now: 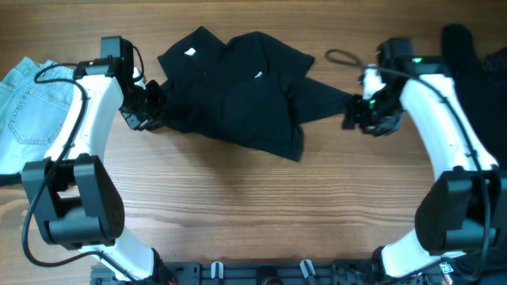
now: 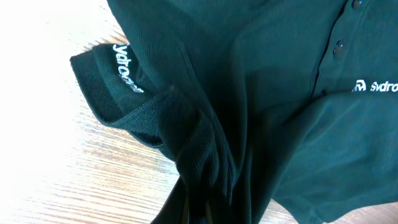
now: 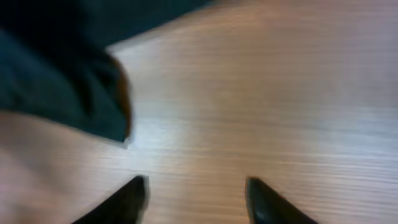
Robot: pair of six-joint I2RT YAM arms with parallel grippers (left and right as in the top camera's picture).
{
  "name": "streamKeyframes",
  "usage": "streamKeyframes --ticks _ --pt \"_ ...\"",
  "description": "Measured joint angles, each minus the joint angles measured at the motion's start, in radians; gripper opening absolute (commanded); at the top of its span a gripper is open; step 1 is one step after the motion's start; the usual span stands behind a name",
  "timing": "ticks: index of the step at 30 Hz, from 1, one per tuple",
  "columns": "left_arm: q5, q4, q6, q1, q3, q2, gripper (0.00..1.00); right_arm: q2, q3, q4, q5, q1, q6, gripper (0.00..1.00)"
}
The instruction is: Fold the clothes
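A black short-sleeved polo shirt with small white logos lies crumpled across the middle back of the table. My left gripper is shut on the shirt's left edge; in the left wrist view the bunched fabric fills the jaws, beside a sleeve cuff with white lettering. My right gripper is open and empty just past the shirt's right tip; the right wrist view shows its two fingers spread over bare wood, with the fabric corner at upper left. More black fabric lies at the far right.
Light blue jeans lie at the left edge. A dark cord loop hangs off the right arm above the table. The wooden table is bare in front of the shirt.
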Motion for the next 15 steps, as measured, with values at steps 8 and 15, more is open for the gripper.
streamKeyframes --ticks 8,15 --pt "-0.01 -0.001 0.0 0.0 0.0 0.0 0.04 0.016 -0.246 0.496 -0.039 0.203 0.118 0.57" --pt "-0.011 0.0 0.0 0.0 0.0 0.0 0.04 0.134 -0.255 0.559 -0.045 0.231 0.182 0.41"
